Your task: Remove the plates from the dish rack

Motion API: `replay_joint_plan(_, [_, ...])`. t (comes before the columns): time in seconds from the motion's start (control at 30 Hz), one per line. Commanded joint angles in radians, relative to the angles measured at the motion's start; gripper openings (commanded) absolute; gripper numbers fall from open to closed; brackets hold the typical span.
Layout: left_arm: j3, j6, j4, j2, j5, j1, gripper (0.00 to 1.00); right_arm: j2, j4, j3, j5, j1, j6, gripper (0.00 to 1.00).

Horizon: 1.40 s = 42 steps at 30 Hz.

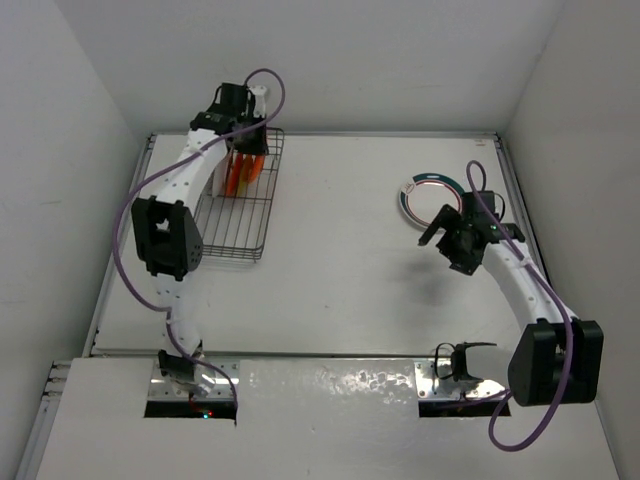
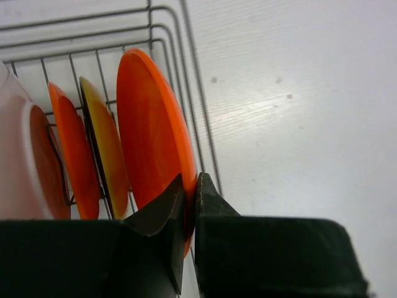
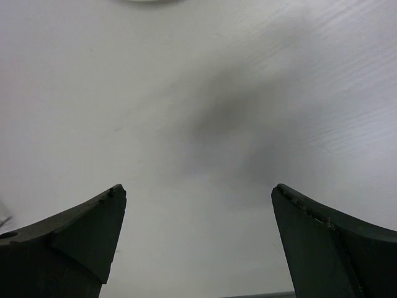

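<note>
Seen from above, the rectangular dark wire dish rack (image 1: pixel 235 215) stands on the white table (image 1: pixel 340 290) in the upper left of the frame, and the left arm bends over its far end. At the wrist, the left gripper (image 2: pixel 191 186) is pressed together on the rim of a large orange round plate (image 2: pixel 152 130), one black finger on each face. This plate stands upright on edge at the rightmost place in the row, just inside the rack's side wires. To its left stand a yellowish round plate (image 2: pixel 104 139) and a second orange plate (image 2: pixel 69 152), both upright and parallel, each apart from its neighbour. A pale blurred shape at the frame's left edge cannot be identified. At centre right of the overhead frame, a white round plate with a teal-and-red rim ring (image 1: pixel 420 190) lies flat on the table, well apart from the rack. The right gripper (image 3: pixel 198 186) hovers just beside that plate, its fingers spread wide with bare tabletop between them.
</note>
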Motion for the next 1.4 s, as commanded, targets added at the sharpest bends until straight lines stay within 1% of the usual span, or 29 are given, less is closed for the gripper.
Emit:
replay_joint_plan(0.0, [-0.007,0.076,0.087,-0.206,0.136,-0.009,0.00,-0.016,0.034,0.116,-0.144,0.003,0.098,0.98])
replay_joint_plan(0.03, [-0.043,0.095,0.097,-0.253,0.166,-0.010,0.00,-0.010,0.036,0.159,-0.169,0.003,0.121,0.99])
replay_joint_plan(0.1, [-0.074,0.121,0.116,-0.298,0.228,-0.036,0.00,0.019,0.050,0.208,-0.221,0.005,0.161,0.99])
replay_joint_plan(0.13, [-0.114,0.154,0.122,-0.338,0.247,-0.052,0.00,0.030,0.054,0.252,-0.273,0.005,0.209,0.99])
replay_joint_plan(0.17, [-0.139,0.173,0.143,-0.358,0.217,-0.108,0.00,0.042,0.074,0.274,-0.298,0.006,0.237,0.99])
replay_joint_plan(0.2, [-0.163,0.188,0.157,-0.378,0.185,-0.145,0.00,0.065,0.090,0.290,-0.321,0.005,0.300,0.99])
replay_joint_plan(0.23, [-0.229,0.230,0.174,-0.414,0.149,-0.237,0.00,0.076,0.111,0.314,-0.365,0.005,0.335,0.99])
replay_joint_plan(0.27, [-0.320,0.245,0.233,-0.453,0.055,-0.288,0.00,0.096,0.146,0.328,-0.376,0.005,0.389,0.99])
replay_joint_plan(0.3, [-0.368,0.259,0.264,-0.471,0.013,-0.332,0.00,0.096,0.156,0.345,-0.385,0.006,0.408,0.99])
replay_joint_plan(0.33, [-0.410,0.305,0.289,-0.484,-0.030,-0.425,0.00,0.119,0.156,0.392,-0.391,0.006,0.417,0.99])
replay_joint_plan(0.37, [-0.457,0.317,0.353,-0.500,-0.129,-0.469,0.00,0.130,0.121,0.423,-0.381,0.006,0.417,0.99])
replay_joint_plan(0.4, [-0.537,0.326,0.386,-0.525,-0.173,-0.501,0.00,0.142,0.095,0.454,-0.369,0.009,0.403,0.99])
replay_joint_plan(0.43, [-0.570,0.339,0.415,-0.539,-0.216,-0.553,0.00,0.162,0.069,0.501,-0.347,0.011,0.393,0.99])
replay_joint_plan(0.47, [-0.603,0.343,0.483,-0.553,-0.237,-0.578,0.00,0.173,0.026,0.517,-0.343,0.009,0.377,0.99])
replay_joint_plan(0.5, [-0.660,0.359,0.517,-0.576,-0.256,-0.628,0.00,0.188,0.012,0.527,-0.346,0.009,0.373,0.99])
replay_joint_plan(0.53, [-0.682,0.363,0.548,-0.585,-0.299,-0.651,0.00,0.191,0.005,0.521,-0.359,0.009,0.369,0.99])
replay_joint_plan(0.57, [-0.706,0.369,0.594,-0.591,-0.311,-0.674,0.00,0.190,0.008,0.508,-0.364,0.013,0.371,0.99])
replay_joint_plan(0.6, [-0.713,0.382,0.610,-0.590,-0.326,-0.710,0.00,0.184,0.012,0.479,-0.365,0.016,0.372,0.99])
replay_joint_plan(0.8, [-0.668,0.400,0.614,-0.525,-0.345,-0.783,0.00,0.179,0.004,0.393,-0.356,0.094,0.337,0.96])
replay_joint_plan(0.93, [-0.648,0.403,0.604,-0.501,-0.325,-0.802,0.00,0.202,0.065,0.360,-0.375,0.155,0.336,0.94])
replay_joint_plan(0.97, [-0.642,0.400,0.601,-0.492,-0.314,-0.803,0.00,0.209,0.082,0.348,-0.387,0.169,0.342,0.91])
replay_joint_plan(1.1, [-0.642,0.391,0.596,-0.482,-0.307,-0.805,0.00,0.200,0.123,0.325,-0.355,0.178,0.349,0.88])
replay_joint_plan(1.13, [-0.642,0.389,0.596,-0.479,-0.308,-0.807,0.00,0.197,0.151,0.319,-0.352,0.178,0.353,0.77])
replay_joint_plan(1.17, [-0.645,0.383,0.599,-0.478,-0.322,-0.807,0.00,0.193,0.163,0.304,-0.347,0.177,0.357,0.68])
replay_joint_plan(1.2, [-0.645,0.377,0.599,-0.479,-0.334,-0.807,0.00,0.191,0.176,0.293,-0.349,0.178,0.360,0.55])
replay_joint_plan(1.23, [-0.645,0.370,0.605,-0.478,-0.346,-0.807,0.02,0.191,0.206,0.282,-0.346,0.177,0.372,0.36])
replay_joint_plan(1.27, [-0.647,0.357,0.608,-0.476,-0.366,-0.807,0.14,0.188,0.217,0.261,-0.338,0.178,0.380,0.00])
replay_joint_plan(1.33, [-0.654,0.342,0.619,-0.479,-0.451,-0.805,0.32,0.193,0.254,0.247,-0.320,0.177,0.382,0.00])
replay_joint_plan(1.37, [-0.659,0.327,0.622,-0.484,-0.492,-0.805,0.59,0.199,0.271,0.244,-0.313,0.177,0.377,0.00])
